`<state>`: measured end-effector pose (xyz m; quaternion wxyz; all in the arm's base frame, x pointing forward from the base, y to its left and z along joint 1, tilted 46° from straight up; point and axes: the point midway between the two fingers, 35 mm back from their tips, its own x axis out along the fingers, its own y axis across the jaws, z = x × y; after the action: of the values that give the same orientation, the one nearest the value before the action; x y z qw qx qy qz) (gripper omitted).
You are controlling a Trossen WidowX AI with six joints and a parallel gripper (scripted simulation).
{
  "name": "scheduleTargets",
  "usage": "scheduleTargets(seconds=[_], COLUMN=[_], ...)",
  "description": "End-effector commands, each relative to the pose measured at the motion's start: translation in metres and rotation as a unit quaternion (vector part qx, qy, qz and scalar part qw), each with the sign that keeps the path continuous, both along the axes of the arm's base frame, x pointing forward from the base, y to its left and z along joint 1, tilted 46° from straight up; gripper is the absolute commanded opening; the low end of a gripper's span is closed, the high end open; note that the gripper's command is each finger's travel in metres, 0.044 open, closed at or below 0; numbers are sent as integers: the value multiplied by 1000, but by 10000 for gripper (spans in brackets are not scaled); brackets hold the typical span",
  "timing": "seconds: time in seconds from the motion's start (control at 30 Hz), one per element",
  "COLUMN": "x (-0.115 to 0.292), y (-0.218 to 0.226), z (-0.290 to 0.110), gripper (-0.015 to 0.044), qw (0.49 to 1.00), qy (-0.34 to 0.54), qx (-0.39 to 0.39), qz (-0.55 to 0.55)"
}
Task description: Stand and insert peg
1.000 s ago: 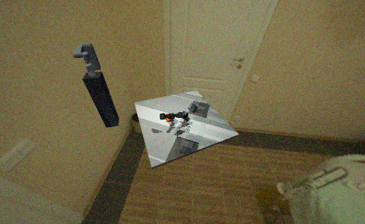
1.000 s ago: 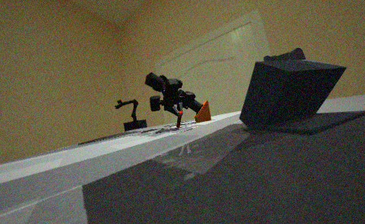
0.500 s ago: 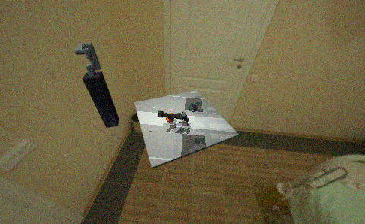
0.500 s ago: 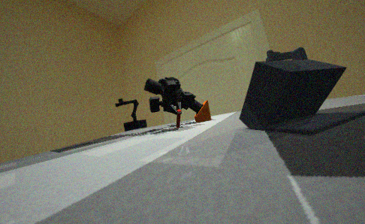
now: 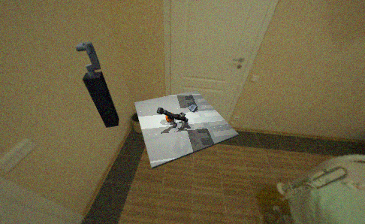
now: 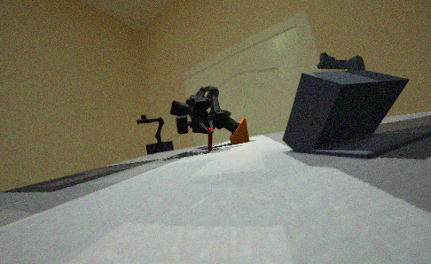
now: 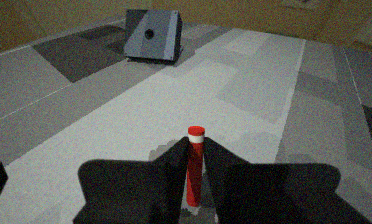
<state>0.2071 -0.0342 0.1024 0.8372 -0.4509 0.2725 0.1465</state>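
Note:
A red peg (image 7: 194, 170) (image 6: 210, 141) with a white band (image 7: 196, 132) near its top end stands upright between my fingers. Its plain end points down at the table top (image 7: 138, 120) (image 6: 247, 195); I cannot tell whether it touches. My gripper (image 7: 195, 141) (image 6: 209, 129) is shut on the peg near its top. The sloped grey panel (image 7: 151, 35) (image 6: 340, 111) (image 5: 193, 107) stands well ahead of the gripper, to the left in the wrist view. Its one dark round hole (image 7: 149, 34) faces me. In the top view the arm (image 5: 173, 115) is small on the table (image 5: 172, 146).
An orange wedge (image 6: 240, 132) (image 5: 168, 118) sits on the table close behind the arm. A dark slab (image 5: 101, 99) with a grey bracket hangs clear of the table at the left. A small dark stand (image 6: 156, 135) is at the far table edge. The table is patterned in grey patches.

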Motion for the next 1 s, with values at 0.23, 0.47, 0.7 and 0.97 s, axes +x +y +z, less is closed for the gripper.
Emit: scheduleTargets(seconds=[0.23,0.47,0.7,0.97], x=[-7,-11,-15,-20], y=[-2,-5,-7,-10], z=[0,0,1,1], gripper=[49,49,49,49], qw=[999,997,994,990], qy=[-23,-39,-55,-73], qx=[22,37,51,68], qz=[33,54,74,98])
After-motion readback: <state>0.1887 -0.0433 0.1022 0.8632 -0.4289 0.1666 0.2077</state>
